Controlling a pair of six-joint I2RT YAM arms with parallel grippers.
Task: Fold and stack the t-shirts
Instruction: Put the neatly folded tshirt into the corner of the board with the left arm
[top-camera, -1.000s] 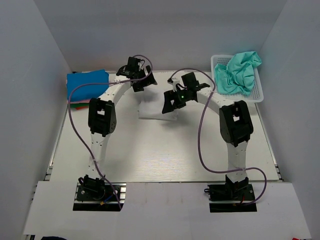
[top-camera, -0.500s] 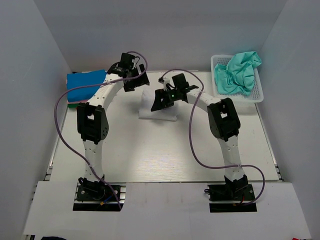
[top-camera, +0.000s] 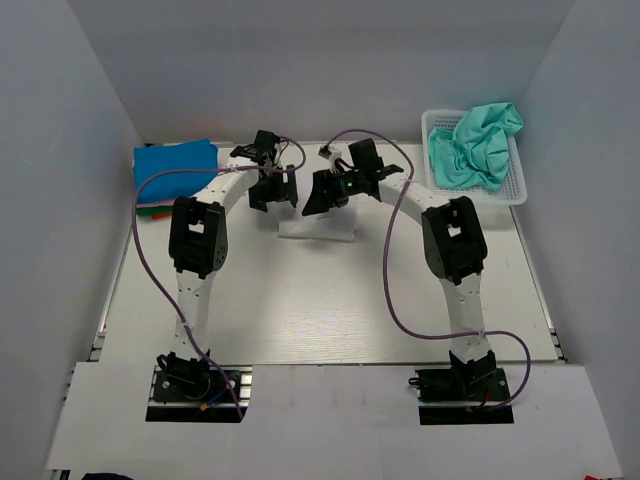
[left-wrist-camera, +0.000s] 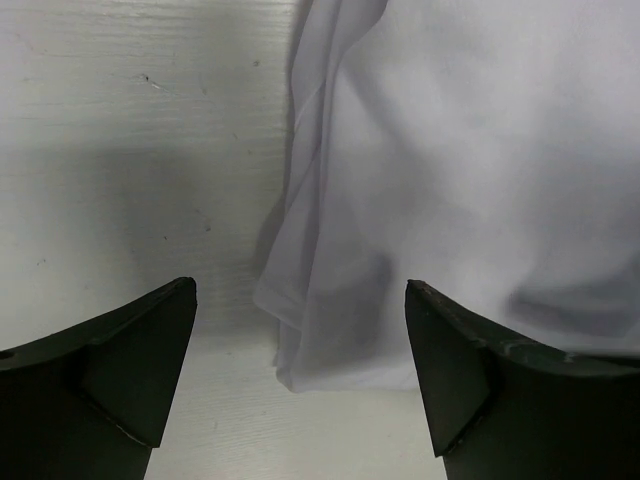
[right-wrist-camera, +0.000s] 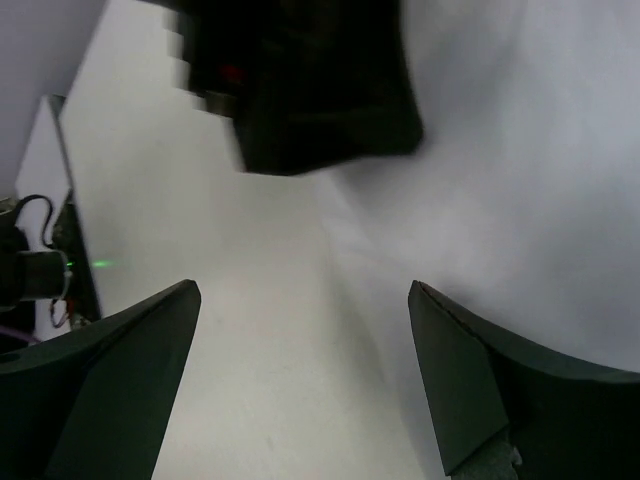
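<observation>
- The white desk (top-camera: 330, 310) carries the whole job, with both arms bolted at its near edge and reaching toward the far side.
- A mesh basket (top-camera: 517, 192) sits at the far right corner. The teal-green t-shirt (top-camera: 478, 145) is heaped in it, crumpled and not yet folded.
- At the far left corner lies the stack of folded t-shirts (top-camera: 175, 165), blue on top, with slivers of red and green showing beneath.
- The white t-shirt (top-camera: 318, 225) lies folded small at the far middle of the desk, between the two arms and well apart from the stack.
- Its cloth looks thin, light and limp, and the left edge ripples in loose layers. Pinched at one spot it would likely sag and fall open. The safer hold, by my reckoning, is on two opposite edges at once, through every layer.
- The right tool (top-camera: 322, 198) hovers over the shirt with its fingers spread wide, holding nothing.
- The left tool (top-camera: 272, 190) hangs at the shirt's left edge with its fingers apart and empty, the rippled hem lying between them in its own camera.
- Half a second earlier the left tool was near the shirt's far left corner, and it has since swung in closer. The right tool has barely shifted, and the shirt lies where it did.
</observation>
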